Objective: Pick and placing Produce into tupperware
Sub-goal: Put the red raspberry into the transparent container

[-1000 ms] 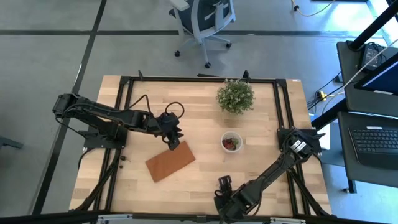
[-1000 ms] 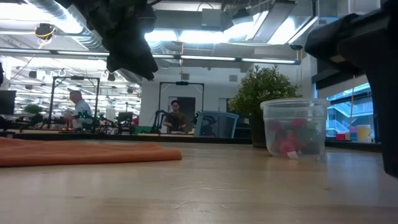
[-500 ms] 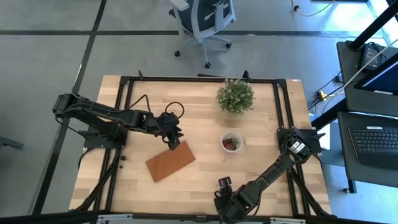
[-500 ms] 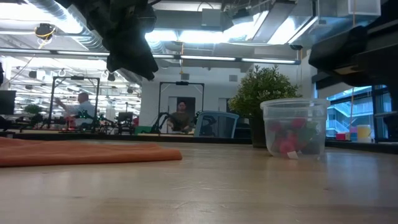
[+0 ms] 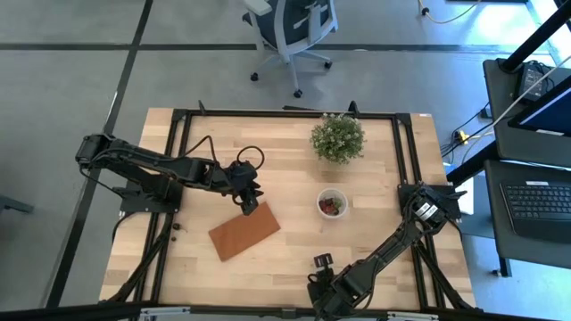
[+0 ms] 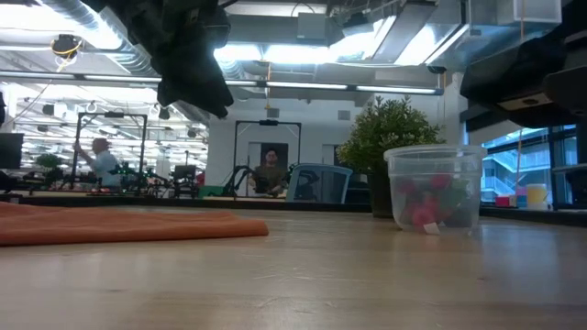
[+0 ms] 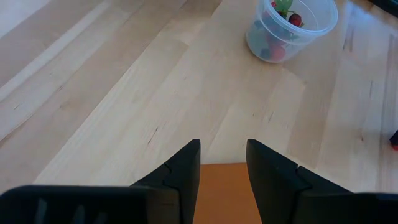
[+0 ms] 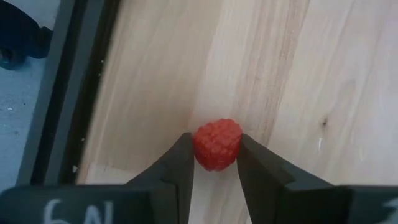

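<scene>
The right tool point(image 8: 216, 163) has just narrowed onto a red raspberry point(image 8: 217, 144), now pinched between its fingers right by the counter point(image 5: 294, 187) near edge; lifting looks next. Ahead lies open wood up to the tupperware point(image 5: 332, 203). Farther off, the left tool point(image 5: 249, 205) hangs narrow and empty over the brown board point(image 5: 244, 232).

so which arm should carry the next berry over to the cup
Right. The right gripper already has its jaws closed around a red raspberry at the table's near edge, ready to lift toward the cup. The left gripper hangs empty over the brown board.
</scene>
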`<state>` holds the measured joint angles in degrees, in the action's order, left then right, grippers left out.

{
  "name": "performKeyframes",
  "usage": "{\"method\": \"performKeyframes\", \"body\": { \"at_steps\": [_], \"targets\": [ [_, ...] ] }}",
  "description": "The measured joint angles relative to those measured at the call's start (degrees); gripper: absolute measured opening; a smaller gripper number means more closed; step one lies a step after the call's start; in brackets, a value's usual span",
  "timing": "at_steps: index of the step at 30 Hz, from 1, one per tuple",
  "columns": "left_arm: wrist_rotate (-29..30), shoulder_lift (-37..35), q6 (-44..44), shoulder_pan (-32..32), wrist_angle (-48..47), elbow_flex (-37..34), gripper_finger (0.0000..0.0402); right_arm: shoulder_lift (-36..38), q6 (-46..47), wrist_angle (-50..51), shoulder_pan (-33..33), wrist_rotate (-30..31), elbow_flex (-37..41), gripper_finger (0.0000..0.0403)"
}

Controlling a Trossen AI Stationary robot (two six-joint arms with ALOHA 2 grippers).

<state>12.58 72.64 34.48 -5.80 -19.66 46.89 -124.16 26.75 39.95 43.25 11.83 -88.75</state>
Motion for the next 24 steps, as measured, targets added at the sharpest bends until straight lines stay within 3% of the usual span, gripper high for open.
{"method": "performKeyframes", "body": {
  "at_steps": [7, 16, 20, 24],
  "targets": [
    [-0.1, 0.0, 2.4, 0.0, -0.2, 0.0, 0.0121, 5.8, -0.1, 8.5, -2.1, 2.4, 0.2, 0.0104],
    [-2.7, 0.0, 5.0, -0.4, 0.0, 0.0, 0.0121, 24.6, 2.4, 24.3, -8.0, 15.7, 0.1, 0.0110],
    [-2.7, 0.0, 5.6, -1.2, 0.1, 0.0, 0.0121, 32.1, 3.0, 28.2, -11.9, 15.9, 0.1, 0.0108],
    [-2.6, 0.0, 5.8, -1.5, 0.5, 0.0, 0.0121, 35.2, -0.1, 29.0, -16.4, 15.7, 0.1, 0.0113]
  ]
}}
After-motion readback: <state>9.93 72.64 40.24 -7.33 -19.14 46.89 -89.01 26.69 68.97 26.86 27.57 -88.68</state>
